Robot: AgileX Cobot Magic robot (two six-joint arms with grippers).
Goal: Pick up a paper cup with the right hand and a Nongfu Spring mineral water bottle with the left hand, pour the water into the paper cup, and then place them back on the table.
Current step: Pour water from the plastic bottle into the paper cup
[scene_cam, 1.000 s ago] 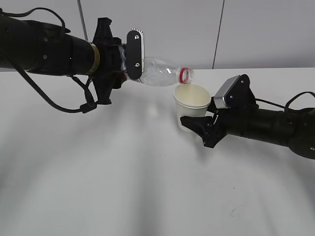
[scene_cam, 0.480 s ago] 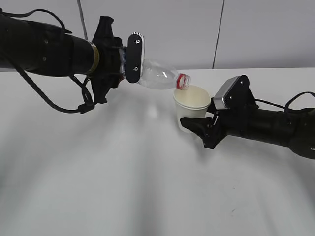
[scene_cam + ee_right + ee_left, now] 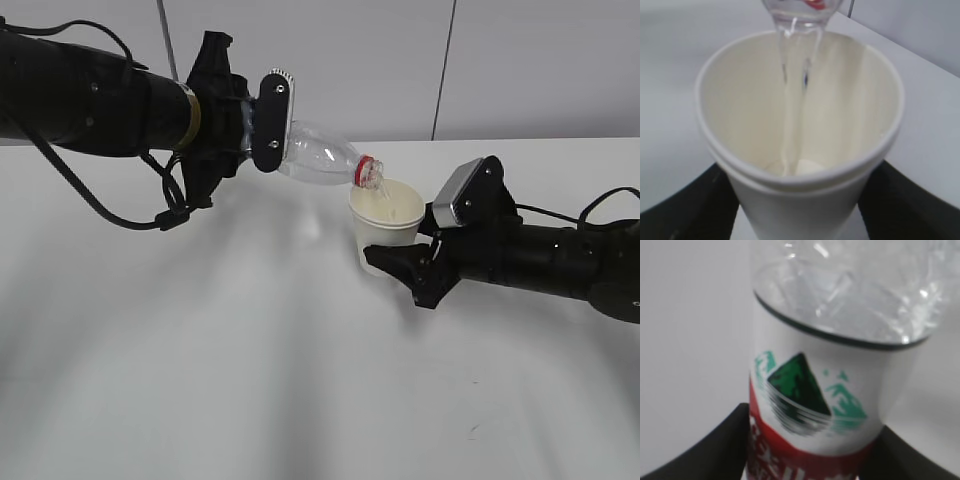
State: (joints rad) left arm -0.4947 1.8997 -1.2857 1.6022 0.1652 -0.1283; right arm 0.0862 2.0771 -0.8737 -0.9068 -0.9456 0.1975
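Note:
My left gripper is shut on the Nongfu Spring mineral water bottle and holds it tilted, mouth down to the right, over the paper cup. Its red neck ring sits just above the cup's rim. In the left wrist view the bottle's red-and-white label fills the space between my fingers. My right gripper is shut on the cup and holds it upright above the table. In the right wrist view a thin stream of water runs from the bottle mouth into the cup.
A grey wall with two vertical seams stands behind the table's far edge. A few small dark scuff marks lie on the tabletop at the front right.
My left gripper has tipped the bottle further, its mouth dropping to the cup's rim. Water now runs into the cup. The cup and right arm have shifted slightly left.

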